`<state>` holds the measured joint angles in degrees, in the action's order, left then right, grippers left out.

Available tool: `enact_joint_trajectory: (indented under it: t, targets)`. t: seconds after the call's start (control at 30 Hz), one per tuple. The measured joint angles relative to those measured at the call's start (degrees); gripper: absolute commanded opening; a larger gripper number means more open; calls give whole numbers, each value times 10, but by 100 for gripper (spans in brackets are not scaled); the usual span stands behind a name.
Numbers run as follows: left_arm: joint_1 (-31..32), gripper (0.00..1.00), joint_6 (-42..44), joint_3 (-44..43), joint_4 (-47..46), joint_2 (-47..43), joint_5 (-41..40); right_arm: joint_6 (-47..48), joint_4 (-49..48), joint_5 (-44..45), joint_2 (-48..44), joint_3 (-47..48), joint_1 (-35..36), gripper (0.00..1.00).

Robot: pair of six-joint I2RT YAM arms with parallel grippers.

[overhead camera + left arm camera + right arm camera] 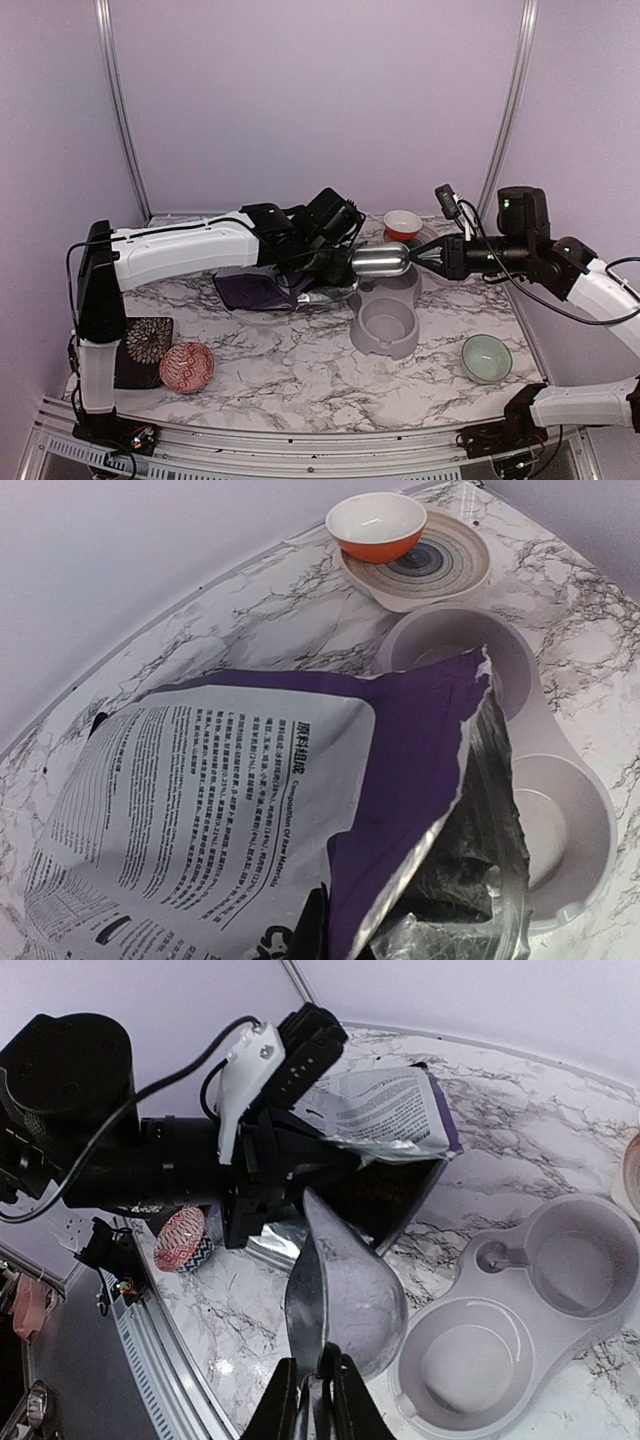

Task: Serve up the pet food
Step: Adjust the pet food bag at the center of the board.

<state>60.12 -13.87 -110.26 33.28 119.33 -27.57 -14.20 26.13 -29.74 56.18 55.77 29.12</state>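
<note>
The biggest risk, as I judge it, is between the two arms. They meet over the middle of the table (300,372), and a scoop driven too far could knock the right gripper (312,1385) into the left wrist. The left gripper (255,1205) is pressed together on the upper edge of the purple bag (230,780). It holds the bag tilted, with its torn mouth open toward the grey feeder (383,349). The pet food cannot be made out. It is presumably down in the bag's dark interior, and both feeder bowls look empty. If the bag tips further, pellets could pour onto the marble instead of into a bowl. The crinkled foil lip sags across the mouth and stands in the way, so it may catch the metal scoop (345,1295). The right gripper pinches that scoop by its thin handle, just in front of the bag's mouth and above the feeder, and pushing it into packed food could twist it in the pinch. The feeder below looks light enough to be shoved. Beyond it an orange bowl (376,525) sits on a ringed plate (450,565). A green bowl (486,357) and a red patterned bowl (186,366) lie well apart, near the front.
</note>
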Motion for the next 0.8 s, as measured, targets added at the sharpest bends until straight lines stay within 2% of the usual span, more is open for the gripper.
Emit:
enact_joint_trajectory:
  t: [0.13, 0.27, 0.47, 0.57, 0.8]
  targets:
    - [-33, 0, 16, 103, -45, -71, -6, -9, -23, -8, 28, -9, 0, 0]
    - [-74, 0, 35, 165, -73, -108, -31, -15, -39, -13, 58, -20, 0, 0]
    - [-120, 0, 44, 190, -74, -103, -50, -23, -63, -7, 98, -21, 0, 0]
    - [-104, 0, 32, 172, -59, -62, -45, -24, -69, 4, 113, -21, 0, 0]
    - [-19, 0, -33, 133, -46, 60, -15, -41, -81, 25, 118, -52, 0, 0]
